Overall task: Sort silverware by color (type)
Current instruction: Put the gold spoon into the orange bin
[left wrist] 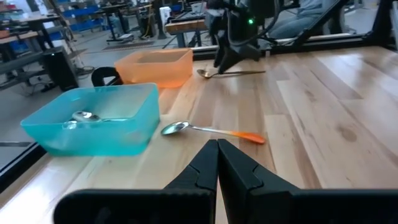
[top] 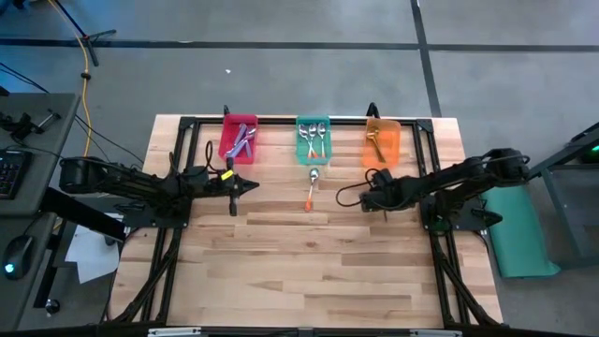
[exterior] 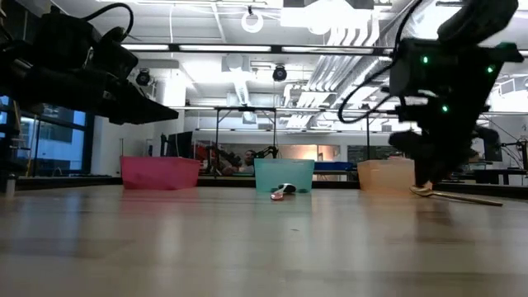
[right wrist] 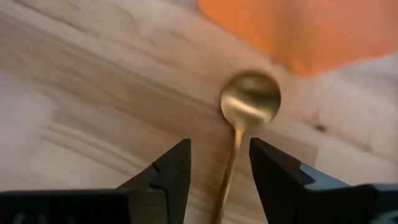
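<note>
A slim gold spoon (right wrist: pixel 249 102) lies flat on the table in front of the orange bin (top: pixel 382 142); it also shows in the low view (exterior: pixel 459 196) and the left wrist view (left wrist: pixel 231 73). My right gripper (right wrist: pixel 219 165) is open and low over it, one finger on each side of its handle and apart from it. An orange-handled spoon (top: pixel 312 187) lies on the table in front of the teal bin (top: pixel 314 139). My left gripper (left wrist: pixel 217 158) is shut and empty, above the table in front of the red bin (top: pixel 239 139).
The red bin holds purple-handled spoons (top: pixel 243 142), the teal bin holds spoons with silver bowls (top: pixel 314 137), and the orange bin holds a gold one (top: pixel 376 140). All three stand in a row at the far edge. A black frame (top: pixel 281 120) borders the table.
</note>
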Robot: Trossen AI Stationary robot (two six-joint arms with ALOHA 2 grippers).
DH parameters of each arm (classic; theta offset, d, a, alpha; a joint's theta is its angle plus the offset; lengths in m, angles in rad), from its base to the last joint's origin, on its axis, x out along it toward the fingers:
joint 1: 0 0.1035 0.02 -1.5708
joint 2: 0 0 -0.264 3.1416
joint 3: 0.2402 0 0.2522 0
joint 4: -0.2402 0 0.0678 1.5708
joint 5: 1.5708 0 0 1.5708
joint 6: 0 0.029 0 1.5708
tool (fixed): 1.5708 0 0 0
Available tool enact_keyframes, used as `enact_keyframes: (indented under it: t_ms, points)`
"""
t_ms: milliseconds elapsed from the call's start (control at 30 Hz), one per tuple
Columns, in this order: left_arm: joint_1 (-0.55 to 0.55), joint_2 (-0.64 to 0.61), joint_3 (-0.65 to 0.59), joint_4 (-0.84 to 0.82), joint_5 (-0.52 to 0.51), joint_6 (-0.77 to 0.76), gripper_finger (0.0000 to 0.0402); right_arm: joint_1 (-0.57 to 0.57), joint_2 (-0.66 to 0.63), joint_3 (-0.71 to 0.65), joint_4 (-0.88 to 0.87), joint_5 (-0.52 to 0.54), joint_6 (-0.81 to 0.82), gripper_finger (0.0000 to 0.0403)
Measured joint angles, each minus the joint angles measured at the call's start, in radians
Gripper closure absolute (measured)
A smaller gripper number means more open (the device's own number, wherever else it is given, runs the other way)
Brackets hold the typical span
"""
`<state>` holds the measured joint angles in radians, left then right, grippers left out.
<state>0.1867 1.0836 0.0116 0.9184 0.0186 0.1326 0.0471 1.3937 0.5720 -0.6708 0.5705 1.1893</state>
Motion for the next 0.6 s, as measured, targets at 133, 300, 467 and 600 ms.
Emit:
enact_keyframes:
  t_ms: [133,300,467,600]
  points:
    - [0.0,0.0,0.0,-0.002,-0.004,0.0,0.0401,-0.053,-0.004,-0.083,0.072,-0.056,-0.001,0.0254]
    - [0.0,0.0,0.0,-0.002,-0.004,0.0,0.0401,-0.08,-0.008,-0.15,0.168,-0.033,0.0,0.0261]
    - [0.0,0.0,0.0,-0.002,-0.004,-0.02,0.0401,-0.08,-0.003,-0.139,0.183,-0.05,-0.056,0.0309]
    - [0.001,-0.004,0.0,0.001,-0.004,-0.021,0.0401,-0.082,0.0,-0.116,0.181,-0.077,-0.121,0.0371]
